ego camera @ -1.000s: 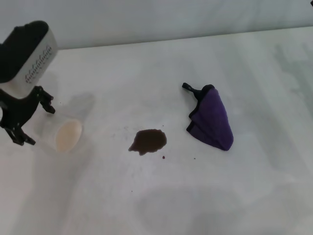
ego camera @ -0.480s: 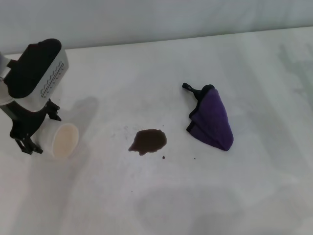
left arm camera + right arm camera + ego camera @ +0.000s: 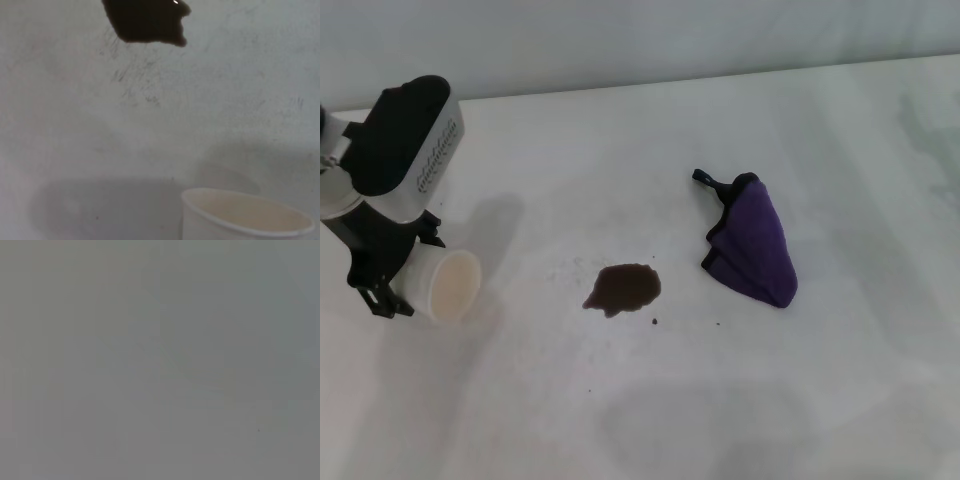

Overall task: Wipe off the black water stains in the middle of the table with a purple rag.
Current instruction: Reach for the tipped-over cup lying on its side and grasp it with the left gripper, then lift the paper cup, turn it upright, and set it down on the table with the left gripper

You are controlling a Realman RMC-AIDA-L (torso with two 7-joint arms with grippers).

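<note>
The black water stains (image 3: 623,288) form a small dark puddle with a few specks in the middle of the white table (image 3: 620,400). The puddle also shows in the left wrist view (image 3: 145,20). The purple rag (image 3: 755,245) lies crumpled to the right of the puddle, untouched. My left gripper (image 3: 410,272) is at the table's left, open around a white paper cup (image 3: 450,285) that is tipped on its side, mouth facing the puddle. The cup's rim shows in the left wrist view (image 3: 250,220). My right gripper is out of view.
The table's far edge (image 3: 670,75) meets a pale wall. The right wrist view shows only a blank grey surface.
My left arm has moved down a little and turned over the cup. The cup has stayed at about the same spot. The rag and the puddle have not moved.
</note>
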